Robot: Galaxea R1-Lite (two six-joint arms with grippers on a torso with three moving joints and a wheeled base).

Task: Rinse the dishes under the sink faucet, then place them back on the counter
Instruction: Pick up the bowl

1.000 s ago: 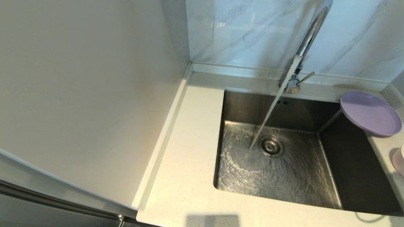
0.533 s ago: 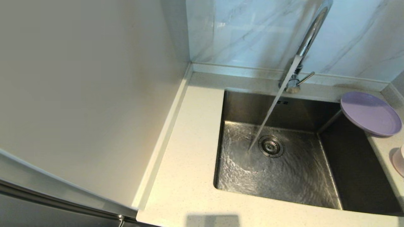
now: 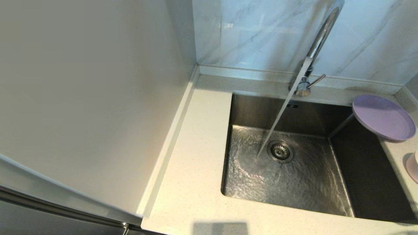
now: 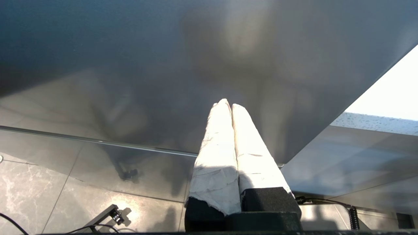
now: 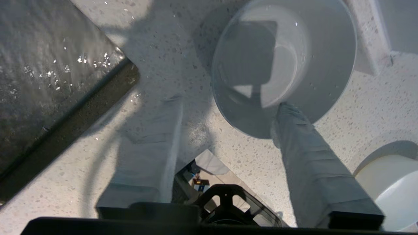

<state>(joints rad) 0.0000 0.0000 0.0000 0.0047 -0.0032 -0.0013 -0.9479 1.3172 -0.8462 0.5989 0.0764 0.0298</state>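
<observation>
The chrome faucet (image 3: 321, 36) runs a stream of water (image 3: 277, 120) into the steel sink (image 3: 369, 182), beside the drain strainer (image 3: 280, 151). The lavender plate (image 3: 382, 117) rests on the counter (image 3: 196, 169) at the sink's back right corner, partly overhanging the basin. The pale pink bowl (image 3: 413, 166) shows only partly at the head view's right edge. It sits upright and wet on the counter in the right wrist view (image 5: 284, 62). My right gripper (image 5: 228, 102) hangs open just above it, one fingertip (image 5: 287, 112) over its rim. My left gripper (image 4: 227, 104) is shut and empty, parked above counter height.
A beige side wall (image 3: 91, 98) rises left of the counter, and the marble wall (image 3: 254, 32) stands behind it. The sink's edge (image 5: 81, 101) lies close beside the right gripper. A white round object (image 5: 385, 186) sits on the counter near the bowl.
A thin dark loop at the head view's lower right corner has gone out of view. Plate and bowl have not moved, and the water keeps running.
</observation>
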